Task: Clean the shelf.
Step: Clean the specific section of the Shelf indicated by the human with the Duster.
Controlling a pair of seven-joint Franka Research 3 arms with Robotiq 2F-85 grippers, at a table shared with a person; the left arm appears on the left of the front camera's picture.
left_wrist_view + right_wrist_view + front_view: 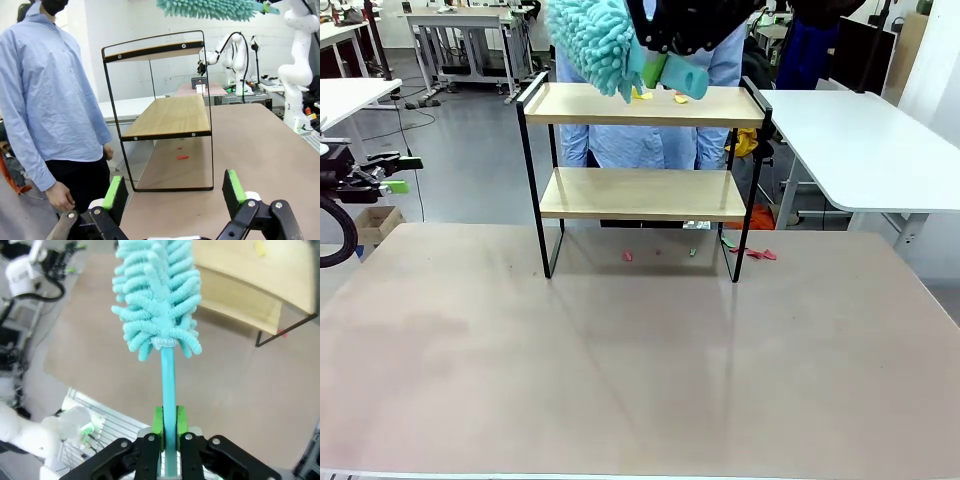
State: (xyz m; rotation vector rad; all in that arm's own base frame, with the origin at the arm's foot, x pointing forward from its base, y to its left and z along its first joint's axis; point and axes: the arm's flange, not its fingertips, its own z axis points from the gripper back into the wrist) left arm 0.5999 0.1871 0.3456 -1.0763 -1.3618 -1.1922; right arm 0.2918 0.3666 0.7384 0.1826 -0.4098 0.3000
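Slippage: my right fingers [158, 424] pinch the fluffy turquoise duster [159, 305]; pressing the black-framed wooden shelf [240, 270] ahead could twist it loose. My left fingers [114, 196] gape empty.

Shelf [640, 195] of pale matt wood, thin black metal frame — duster [160, 300] fluffy cloth.

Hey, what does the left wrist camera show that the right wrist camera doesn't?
Left wrist view adds the person beside the shelf and the open left gripper. Right wrist view adds the right gripper shut on the duster and a yellow scrap on the top board. Both share shelf, duster and table.
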